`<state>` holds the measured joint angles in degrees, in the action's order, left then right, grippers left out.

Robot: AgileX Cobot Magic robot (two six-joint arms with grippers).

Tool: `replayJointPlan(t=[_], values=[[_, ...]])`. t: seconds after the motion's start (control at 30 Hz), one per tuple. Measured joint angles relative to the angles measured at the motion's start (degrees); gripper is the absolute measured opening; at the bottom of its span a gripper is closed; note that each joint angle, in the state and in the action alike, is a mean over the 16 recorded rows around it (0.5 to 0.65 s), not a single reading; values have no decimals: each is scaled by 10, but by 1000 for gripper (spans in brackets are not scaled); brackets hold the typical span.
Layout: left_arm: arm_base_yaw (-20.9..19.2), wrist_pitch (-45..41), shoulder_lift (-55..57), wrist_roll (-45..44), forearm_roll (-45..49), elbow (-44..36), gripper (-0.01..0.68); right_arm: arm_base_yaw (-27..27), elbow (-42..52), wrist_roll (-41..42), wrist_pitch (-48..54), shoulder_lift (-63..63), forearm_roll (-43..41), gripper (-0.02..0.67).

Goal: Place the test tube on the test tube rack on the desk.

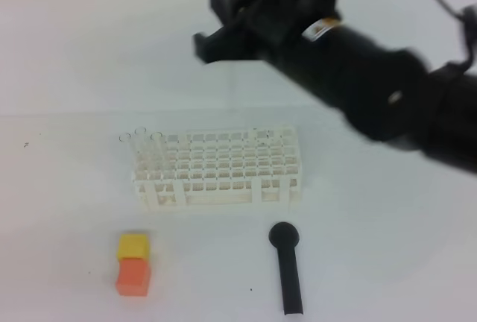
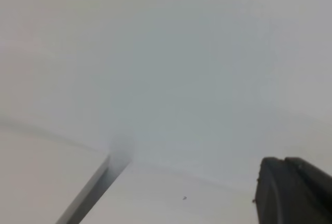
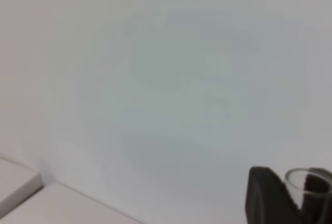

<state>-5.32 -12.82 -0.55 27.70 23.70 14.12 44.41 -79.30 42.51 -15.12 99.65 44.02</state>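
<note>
The test tube (image 3: pixel 306 182) sits clamped between the right fingers (image 3: pixel 267 195)

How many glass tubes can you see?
4. Three test tubes stand at the left end of the test tube rack. One more is in the right gripper. Clear glass could hide others.

Test tube (image 3: pixel 306 182) cut off at frame bottom; right gripper (image 3: pixel 290 195) mostly out of frame.
</note>
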Motion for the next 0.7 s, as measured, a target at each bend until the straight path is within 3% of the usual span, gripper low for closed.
replayJointPlan(t=[0.13, 0.5, 0.7], values=[[0, -5, 0, -75, -56, -9, 0, 20, -1, -85, -81, 41, -75, 122], [0, 10, 0, -331, -267, -86, 2, 45, -2, -206, -191, 151, -196, 122], [0, -6, 1, -363, -299, -127, 0, 46, -2, -245, -229, 183, -222, 122]])
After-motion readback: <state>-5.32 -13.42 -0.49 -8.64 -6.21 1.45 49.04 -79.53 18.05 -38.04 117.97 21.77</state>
